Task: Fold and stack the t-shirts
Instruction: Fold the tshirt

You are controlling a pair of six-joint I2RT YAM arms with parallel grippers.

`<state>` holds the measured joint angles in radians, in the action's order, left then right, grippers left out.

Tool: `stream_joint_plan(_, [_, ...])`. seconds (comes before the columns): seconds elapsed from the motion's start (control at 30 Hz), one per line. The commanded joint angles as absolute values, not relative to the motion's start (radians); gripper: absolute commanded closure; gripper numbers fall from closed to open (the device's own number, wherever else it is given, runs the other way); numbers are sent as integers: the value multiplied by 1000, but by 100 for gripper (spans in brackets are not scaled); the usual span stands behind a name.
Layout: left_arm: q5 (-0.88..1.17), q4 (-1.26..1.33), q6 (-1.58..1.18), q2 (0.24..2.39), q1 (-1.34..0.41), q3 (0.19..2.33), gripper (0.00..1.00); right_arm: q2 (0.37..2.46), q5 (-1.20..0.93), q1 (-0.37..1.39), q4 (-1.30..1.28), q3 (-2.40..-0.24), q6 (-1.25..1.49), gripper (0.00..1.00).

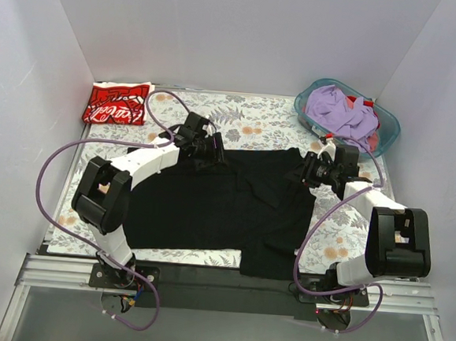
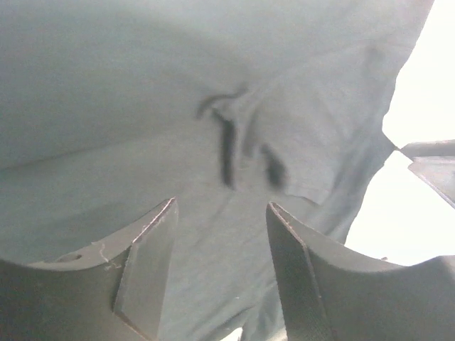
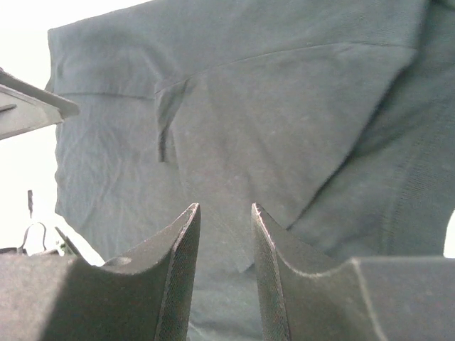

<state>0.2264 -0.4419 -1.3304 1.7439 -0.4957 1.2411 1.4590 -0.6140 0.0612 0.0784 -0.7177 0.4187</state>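
The large black t-shirt [image 1: 217, 205] lies spread on the flowered table, partly folded, with a flap hanging toward the near edge. The red t-shirt with white lettering [image 1: 116, 102] lies folded at the far left corner. My left gripper [image 1: 214, 150] hovers over the shirt's far left part, open and empty; black cloth [image 2: 234, 106] fills its wrist view. My right gripper [image 1: 305, 170] hovers over the shirt's far right part, open and empty, with black cloth [image 3: 284, 114] under its fingers.
A teal basket [image 1: 386, 120] holding a lilac garment [image 1: 335, 108] and something red stands at the far right corner. White walls close in the table [image 1: 256, 113] on three sides. Purple cables loop from both arms.
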Motion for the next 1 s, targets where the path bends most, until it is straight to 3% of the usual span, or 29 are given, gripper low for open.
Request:
stream_joint_plan(0.0, [285, -322, -1399, 1736, -560, 1197, 51, 1456, -658, 71, 150, -713, 428, 58])
stream_joint_plan(0.67, [190, -244, -1483, 1953, -644, 1244, 62, 1410, -687, 71, 183, -644, 413, 58])
stream_joint_plan(0.87, [212, -248, -1477, 1942, -647, 1246, 81, 1410, -687, 72, 186, -637, 408, 58])
stream_joint_plan(0.97, [198, -273, -1463, 1913, -647, 1252, 97, 1413, -687, 71, 187, -638, 408, 58])
